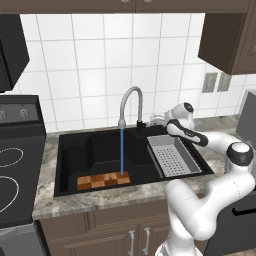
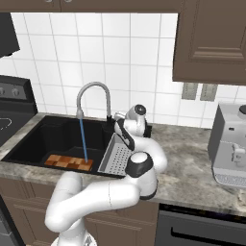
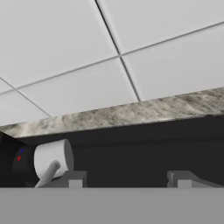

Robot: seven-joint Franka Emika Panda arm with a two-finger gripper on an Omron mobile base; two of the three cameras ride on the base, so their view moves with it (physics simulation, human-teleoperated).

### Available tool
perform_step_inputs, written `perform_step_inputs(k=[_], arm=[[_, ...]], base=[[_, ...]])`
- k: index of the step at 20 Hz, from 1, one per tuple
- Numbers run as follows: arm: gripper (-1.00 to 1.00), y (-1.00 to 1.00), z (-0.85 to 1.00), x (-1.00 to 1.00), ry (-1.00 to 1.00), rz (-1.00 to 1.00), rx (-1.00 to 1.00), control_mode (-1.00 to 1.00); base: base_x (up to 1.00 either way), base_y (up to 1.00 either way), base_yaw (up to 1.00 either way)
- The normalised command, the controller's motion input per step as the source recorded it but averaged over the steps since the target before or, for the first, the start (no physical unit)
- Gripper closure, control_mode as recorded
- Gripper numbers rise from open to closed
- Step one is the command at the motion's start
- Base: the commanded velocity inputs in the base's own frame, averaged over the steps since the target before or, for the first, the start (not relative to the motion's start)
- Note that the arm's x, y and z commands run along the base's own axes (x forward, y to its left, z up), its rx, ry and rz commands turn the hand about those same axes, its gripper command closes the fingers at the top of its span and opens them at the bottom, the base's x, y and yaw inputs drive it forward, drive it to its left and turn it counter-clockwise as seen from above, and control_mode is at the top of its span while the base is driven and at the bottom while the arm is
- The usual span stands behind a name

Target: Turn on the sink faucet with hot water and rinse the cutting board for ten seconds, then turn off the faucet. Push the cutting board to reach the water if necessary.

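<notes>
Running onto the board (image 1: 103,180), the water (image 1: 122,150) flowed; gripper (image 3: 127,179) sat by the lever (image 3: 48,174), fingers apart, empty. Stiff, small lever, probably best nudged at its tip.

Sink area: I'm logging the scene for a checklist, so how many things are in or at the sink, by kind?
Matte black rectangular sink basin: 1
Grey metal gooseneck faucet: 1
Thin blue water stream: 1
Checkered wooden cutting board: 1
Grey perforated tray: 1
Total: 5
</notes>
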Motion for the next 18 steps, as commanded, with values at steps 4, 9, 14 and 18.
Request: perform_step_inputs(k=[4,9,14,18], arm=[[-1.00,0.49,-0.14,-0.16,0.00,0.00,-0.02,-1.00],[-1.00,0.53,-0.13,-0.18,0.00,0.00,-0.02,-1.00],[-1.00,0.58,-0.13,-0.20,0.00,0.00,-0.03,-1.00],[-1.00,0.64,-0.11,-0.14,0.00,0.00,-0.03,-1.00]], base=[[0.00,0.00,0.00],[0.00,0.00,0.00],[0.00,0.00,0.00],[0.00,0.00,0.00]])
